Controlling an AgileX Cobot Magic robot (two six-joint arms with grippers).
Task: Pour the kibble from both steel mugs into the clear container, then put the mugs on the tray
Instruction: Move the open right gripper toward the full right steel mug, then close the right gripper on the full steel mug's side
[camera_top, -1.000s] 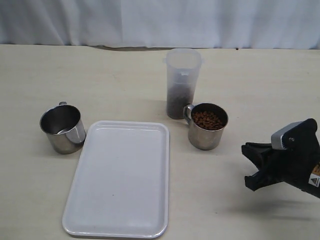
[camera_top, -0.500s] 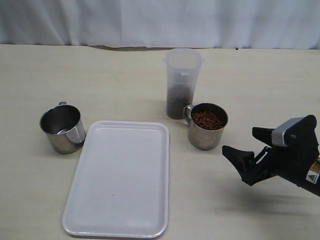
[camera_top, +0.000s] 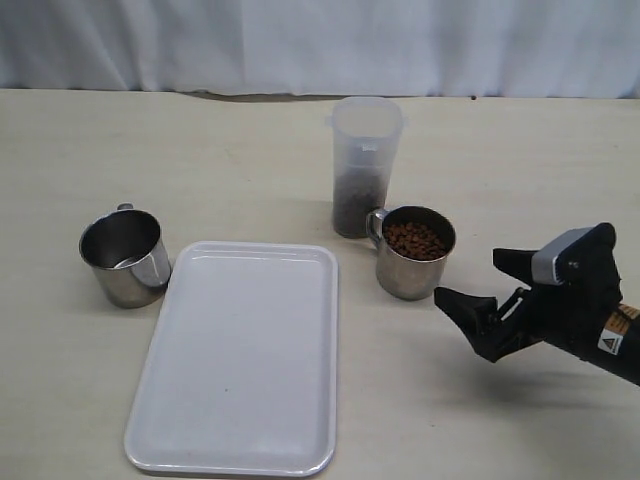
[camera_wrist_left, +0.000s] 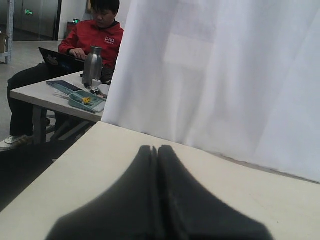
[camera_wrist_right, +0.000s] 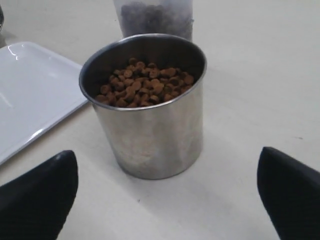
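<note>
- Pale table (camera_wrist_left: 260, 200), under the left gripper (camera_wrist_left: 157, 162).
- White curtain (camera_wrist_left: 225, 75), just beyond it.
- Man (camera_wrist_left: 95, 37) in red, laptop (camera_wrist_left: 56, 57) and metal bottle (camera_wrist_left: 92, 65), well beyond it at a desk (camera_wrist_left: 35, 95).

A full steel mug (camera_top: 414, 268) of kibble (camera_top: 414, 240) is set upright just beside the clear container (camera_top: 364, 150), itself partly filled. An empty steel mug (camera_top: 125, 258) is stood beside the flat white tray (camera_top: 240, 370).
</note>
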